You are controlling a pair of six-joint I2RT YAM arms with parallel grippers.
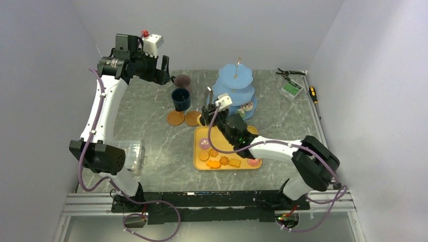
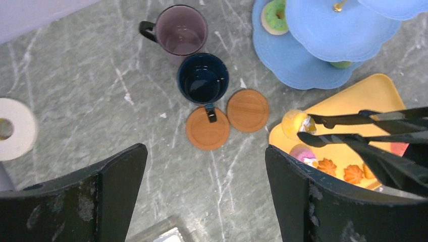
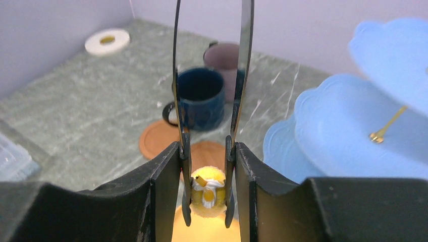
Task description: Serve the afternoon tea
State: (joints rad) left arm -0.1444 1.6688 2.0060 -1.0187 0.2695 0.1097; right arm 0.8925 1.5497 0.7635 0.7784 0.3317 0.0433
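Right tool (image 3: pixel 208 148) narrow, clamped on the tongs (image 3: pixel 177 75). The tong tips pinch a yellow cake (image 3: pixel 208 199) at the far-left corner of the tray (image 2: pixel 373 93), mid-tabletop. Lifted or resting: cannot tell. Left tool (image 2: pixel 204 151) wide, holding nothing, high over the tabletop's far-left part. Stand (image 1: pixel 233 91) near the far edge. Blue mug (image 2: pixel 203 78) and mauve mug (image 2: pixel 180 31) left of it, coasters (image 2: pixel 247 110) just beside the blue mug.

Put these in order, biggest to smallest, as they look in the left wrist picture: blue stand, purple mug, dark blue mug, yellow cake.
1. light-blue stand, though the picture's edge cuts part of it off.
2. mauve mug and dark-blue mug: about alike, so tied.
3. yellow cake, smallest.
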